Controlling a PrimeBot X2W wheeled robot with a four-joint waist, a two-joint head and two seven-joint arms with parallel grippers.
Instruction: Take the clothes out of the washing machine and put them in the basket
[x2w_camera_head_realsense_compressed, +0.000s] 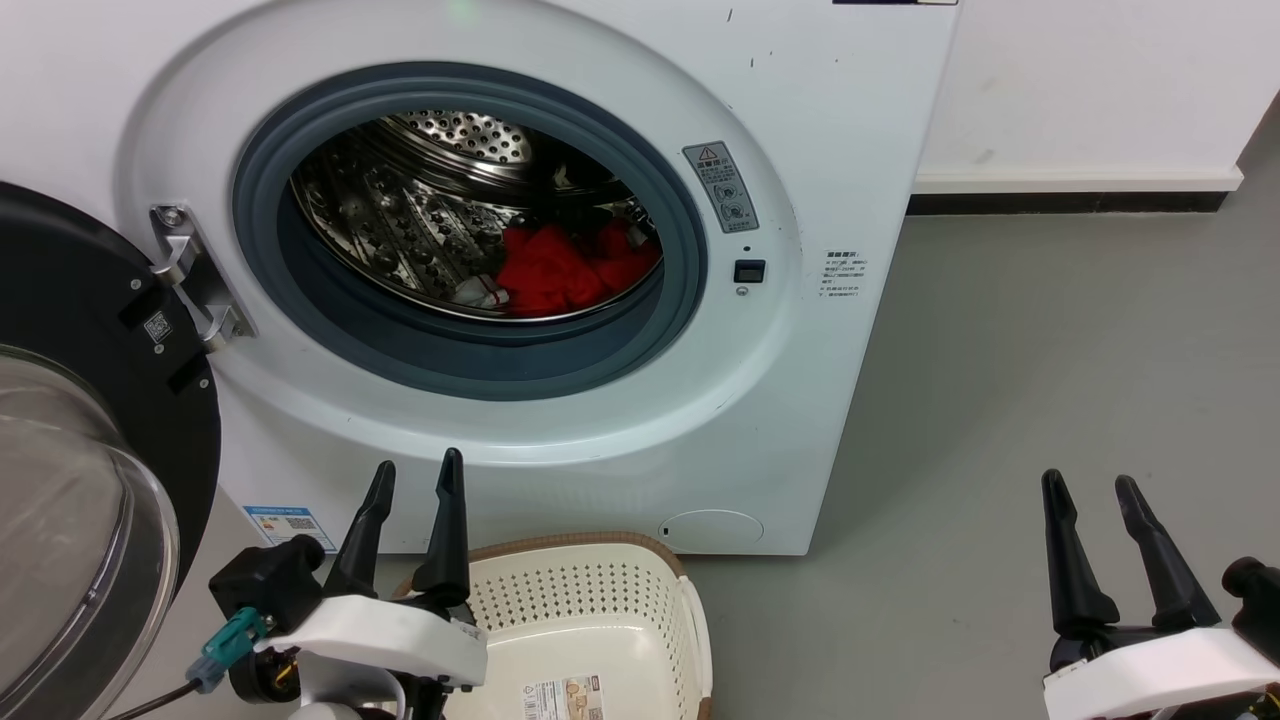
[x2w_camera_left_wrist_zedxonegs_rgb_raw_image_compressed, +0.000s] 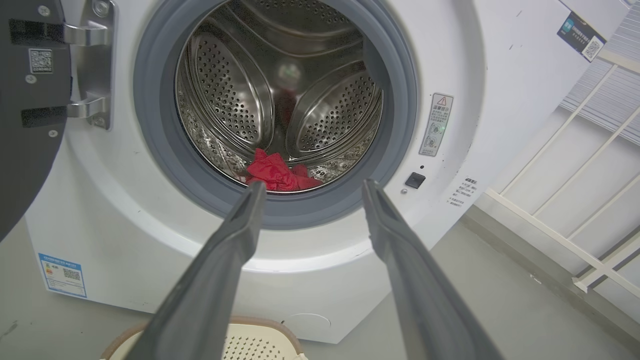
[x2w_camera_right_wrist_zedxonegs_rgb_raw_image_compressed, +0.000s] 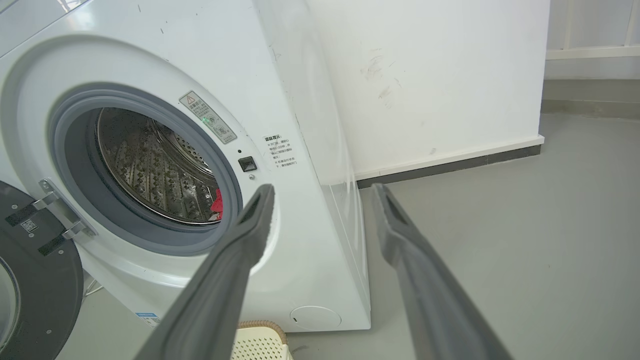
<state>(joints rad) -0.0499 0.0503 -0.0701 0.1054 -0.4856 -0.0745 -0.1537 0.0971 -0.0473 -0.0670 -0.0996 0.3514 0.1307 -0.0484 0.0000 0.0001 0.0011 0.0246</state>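
Red clothes (x2w_camera_head_realsense_compressed: 565, 270) lie in the drum (x2w_camera_head_realsense_compressed: 420, 210) of the washing machine (x2w_camera_head_realsense_compressed: 800, 400); the basket (x2w_camera_head_realsense_compressed: 580, 585) on the floor (x2w_camera_head_realsense_compressed: 1050, 350) looks empty. Left tool (x2w_camera_head_realsense_compressed: 418, 462) and right tool (x2w_camera_head_realsense_compressed: 1088, 480) hover spread and empty, so no garment is transferred yet.

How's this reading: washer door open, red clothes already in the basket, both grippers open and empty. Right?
One slip: the clothes lie inside the washing machine, not in the basket, as the head view shows. The door is open, and the left gripper and right gripper are open and empty.
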